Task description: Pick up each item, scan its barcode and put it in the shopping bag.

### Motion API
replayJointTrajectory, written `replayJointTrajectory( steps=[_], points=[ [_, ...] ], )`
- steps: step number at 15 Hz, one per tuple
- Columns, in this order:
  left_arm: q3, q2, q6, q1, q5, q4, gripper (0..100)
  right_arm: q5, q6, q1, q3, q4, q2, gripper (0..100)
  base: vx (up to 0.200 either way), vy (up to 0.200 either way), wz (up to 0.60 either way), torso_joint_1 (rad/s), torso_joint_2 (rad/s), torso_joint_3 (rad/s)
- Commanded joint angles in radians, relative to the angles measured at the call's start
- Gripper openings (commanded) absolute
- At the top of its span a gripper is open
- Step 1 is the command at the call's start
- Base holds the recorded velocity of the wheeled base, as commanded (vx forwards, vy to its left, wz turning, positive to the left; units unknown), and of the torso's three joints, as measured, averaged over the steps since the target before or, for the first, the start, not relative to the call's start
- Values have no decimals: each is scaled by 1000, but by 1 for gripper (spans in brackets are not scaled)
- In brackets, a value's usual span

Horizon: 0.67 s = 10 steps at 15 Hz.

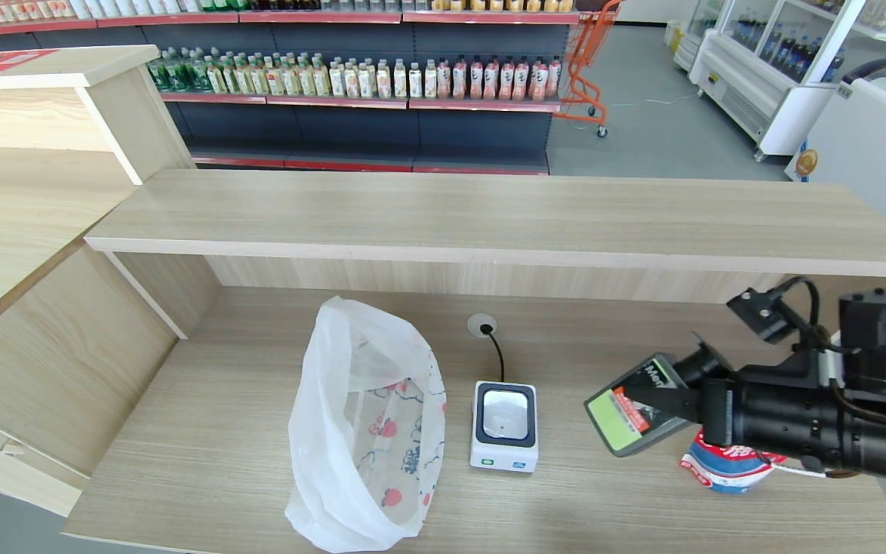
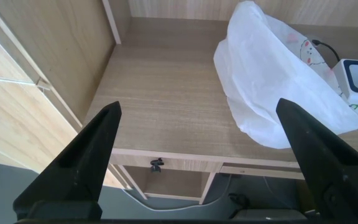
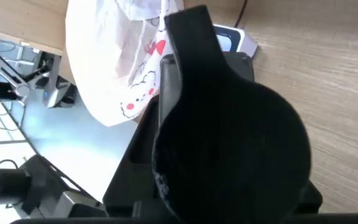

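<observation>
My right gripper (image 1: 670, 400) is clenched on a dark packet (image 1: 626, 414), a flat thing with a green and red label. I hold it in the air, tilted, with the labelled face turned up and leftward. It hangs to the right of the barcode scanner (image 1: 504, 425), near it but not touching. The scanner stands on the wooden surface (image 1: 204, 462) with its glass window facing up, and its black cable (image 1: 497, 355) runs back to a round grommet (image 1: 481, 324) in the surface. Just to the left of the scanner stands the shopping bag (image 1: 366, 431), white thin plastic, with its mouth open upward. Red and blue print shows through its wall, and I cannot tell whether that is on the bag or on something inside it. Beneath my right arm a red, white and blue snack bag (image 1: 724, 466) lies on the surface, partly hidden by the arm. My left gripper (image 2: 199, 107) is released, its two fingers (image 2: 98, 146) spread wide. It hangs over the near edge of the surface, left of the shopping bag and apart from it. Behind the surface's raised ledge, store shelves (image 1: 351, 100) carry rows of bottles.
</observation>
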Motion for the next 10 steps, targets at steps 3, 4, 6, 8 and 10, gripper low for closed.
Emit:
replayJointTrajectory(
  steps=[3, 4, 6, 8, 10],
  points=[
    [0, 2, -1, 0, 0, 0, 100, -120, 169, 153, -146, -46, 306, 0, 0, 0, 0, 0, 0, 0],
    [0, 2, -1, 0, 0, 0, 100, -129, 179, 163, -162, -46, 326, 0, 0, 0, 0, 0, 0, 0],
    [0, 2, -1, 0, 0, 0, 100, -141, 192, 176, -220, -46, 394, 0, 0, 0, 0, 0, 0, 0],
    [0, 2, 1, 0, 0, 0, 100, -156, 198, 187, -275, -45, 460, 0, 0, 0, 0, 0, 0, 0],
    [0, 2, 1, 0, 0, 0, 100, -173, 196, 190, -292, -46, 498, 0, 0, 0, 0, 0, 0, 0]
  ],
)
